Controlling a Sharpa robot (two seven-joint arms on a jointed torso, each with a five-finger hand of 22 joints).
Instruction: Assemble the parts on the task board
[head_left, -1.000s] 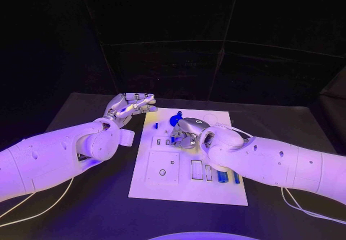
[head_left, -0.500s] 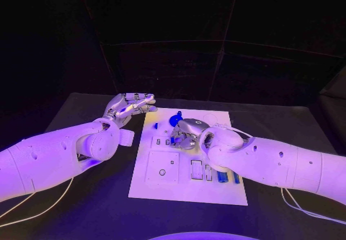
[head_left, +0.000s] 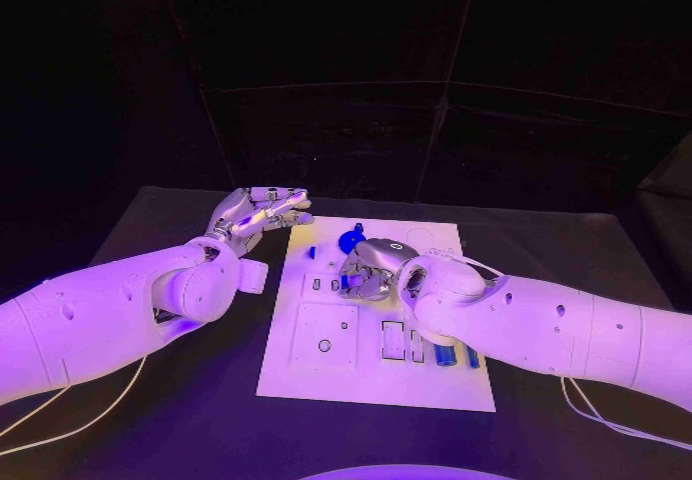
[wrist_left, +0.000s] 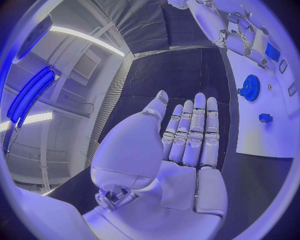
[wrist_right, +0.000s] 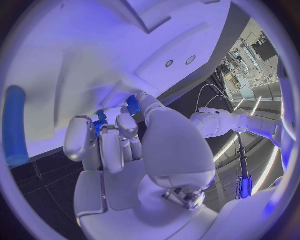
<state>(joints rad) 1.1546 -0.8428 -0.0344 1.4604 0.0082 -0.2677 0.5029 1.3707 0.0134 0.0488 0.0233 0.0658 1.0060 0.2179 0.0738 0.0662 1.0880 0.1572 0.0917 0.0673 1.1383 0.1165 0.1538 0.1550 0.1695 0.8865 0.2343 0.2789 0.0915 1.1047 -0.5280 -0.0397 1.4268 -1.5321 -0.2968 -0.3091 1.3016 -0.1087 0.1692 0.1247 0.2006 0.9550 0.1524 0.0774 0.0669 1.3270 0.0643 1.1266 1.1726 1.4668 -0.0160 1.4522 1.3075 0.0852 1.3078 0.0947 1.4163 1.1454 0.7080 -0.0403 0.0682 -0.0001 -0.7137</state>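
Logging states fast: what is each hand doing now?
Left hand: open, holding nothing.
Right hand: fingers curled on a small blue part.

Blocked: our right hand (head_left: 378, 262) sits over the task board's (head_left: 378, 380) middle.
Free: we see bare board near us.

Black table (head_left: 159, 400) under the white task board (head_left: 361, 375), thin pale cables (head_left: 87, 405) at its sides.
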